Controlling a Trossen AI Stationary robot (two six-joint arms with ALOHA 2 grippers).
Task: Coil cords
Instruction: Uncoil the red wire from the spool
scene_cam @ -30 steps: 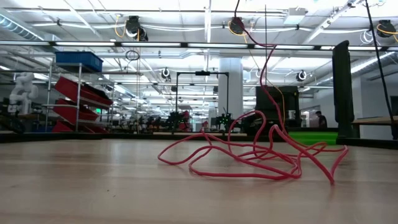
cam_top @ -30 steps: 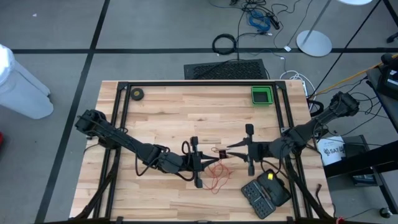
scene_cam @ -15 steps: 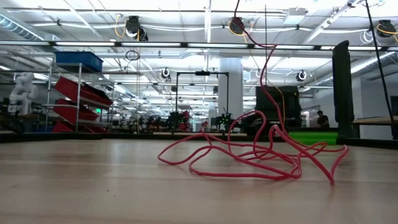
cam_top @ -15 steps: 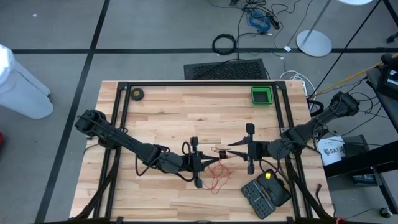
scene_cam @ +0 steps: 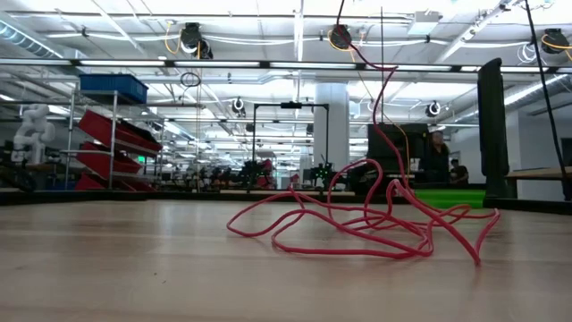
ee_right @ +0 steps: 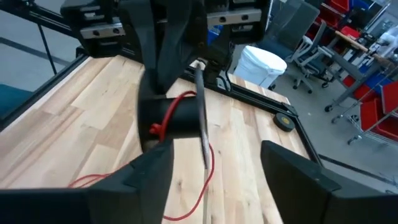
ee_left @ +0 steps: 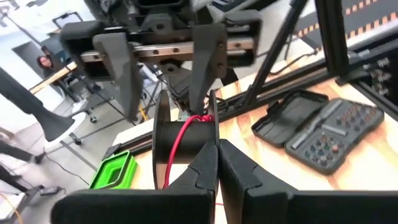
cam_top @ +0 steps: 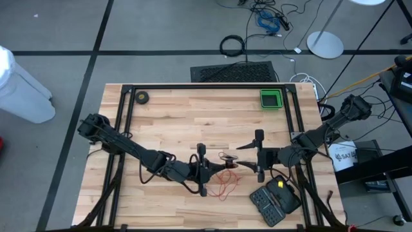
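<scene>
The small black reel (cam_top: 226, 158) hangs above the table's middle with a few turns of red cord (ee_left: 186, 132) on its drum. My left gripper (ee_left: 217, 155) reaches in from the left and is shut on the reel. Facing it from the right, my right gripper (ee_right: 214, 174) is open, with one fingertip right at the reel (ee_right: 171, 118) and the other off to one side. The rest of the cord lies in a loose tangle (scene_cam: 357, 224) on the table, and one strand (scene_cam: 380, 98) rises from it out of the low view. My left gripper pinches the rim of one reel flange (ee_left: 212, 127) between its two fingertips. The fingers come nearly level from the table's left. The reel is lifted clear of the table, and the red cord drops slack from its drum to the pile (cam_top: 224, 185) below.
An open black bit case (cam_top: 273, 200) lies near the front right, just under my right arm. A green bin (cam_top: 271, 98) stands at the far right and a small black roll (cam_top: 141, 97) at the far left. Black frame rails (cam_top: 122, 129) run along the table's sides.
My right gripper has opened and let go of the reel, staying where it was. My left gripper has rolled slightly about its own line, keeping its hold on the reel. The cord pile on the table has not moved.
</scene>
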